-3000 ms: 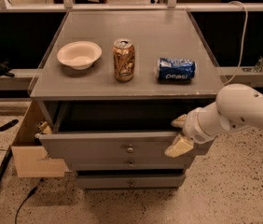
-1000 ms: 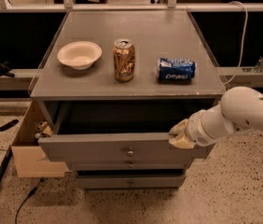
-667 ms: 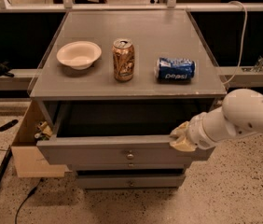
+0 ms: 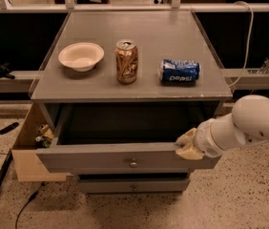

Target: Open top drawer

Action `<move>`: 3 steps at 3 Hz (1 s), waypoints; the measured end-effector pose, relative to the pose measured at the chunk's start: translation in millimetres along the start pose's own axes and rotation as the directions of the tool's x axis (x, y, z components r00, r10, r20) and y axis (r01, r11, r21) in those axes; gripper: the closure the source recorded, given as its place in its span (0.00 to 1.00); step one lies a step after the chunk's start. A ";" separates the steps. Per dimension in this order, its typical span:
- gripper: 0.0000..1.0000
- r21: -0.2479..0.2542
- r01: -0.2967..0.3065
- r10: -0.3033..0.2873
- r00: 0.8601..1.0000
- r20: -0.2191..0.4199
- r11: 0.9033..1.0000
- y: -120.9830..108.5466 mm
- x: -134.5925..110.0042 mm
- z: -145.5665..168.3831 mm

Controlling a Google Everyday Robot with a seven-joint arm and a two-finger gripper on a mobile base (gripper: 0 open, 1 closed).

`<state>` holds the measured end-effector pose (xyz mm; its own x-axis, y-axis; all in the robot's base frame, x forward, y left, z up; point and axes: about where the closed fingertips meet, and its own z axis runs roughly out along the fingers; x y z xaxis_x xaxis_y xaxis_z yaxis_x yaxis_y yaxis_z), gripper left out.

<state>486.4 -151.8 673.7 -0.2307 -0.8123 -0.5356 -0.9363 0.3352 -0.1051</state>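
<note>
Top drawer (image 4: 91, 159) pulled out, end effector (image 4: 188, 145) pinching its front panel's right top edge

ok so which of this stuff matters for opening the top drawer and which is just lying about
For the job: wide grey wooden top drawer, partly out; its small round metal knob; the robot's pale hand at the drawer front's upper right edge.
Lying about: white bowl, upright gold can, blue Pepsi can on its side, shallower grey drawer below.

The claw (image 4: 188, 146) crowds the right rim of the top drawer (image 4: 96, 159); its cavity lies free.
</note>
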 end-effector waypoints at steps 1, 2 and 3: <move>0.59 0.000 0.000 0.000 1.000 0.000 1.000 0.0 0.0 0.0; 0.36 0.000 0.000 0.000 1.000 0.000 1.000 0.0 0.0 0.0; 0.12 0.000 0.000 0.000 1.000 0.000 1.000 0.0 0.0 0.0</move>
<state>486.4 -151.7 673.7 -0.2306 -0.8124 -0.5356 -0.9363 0.3350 -0.1050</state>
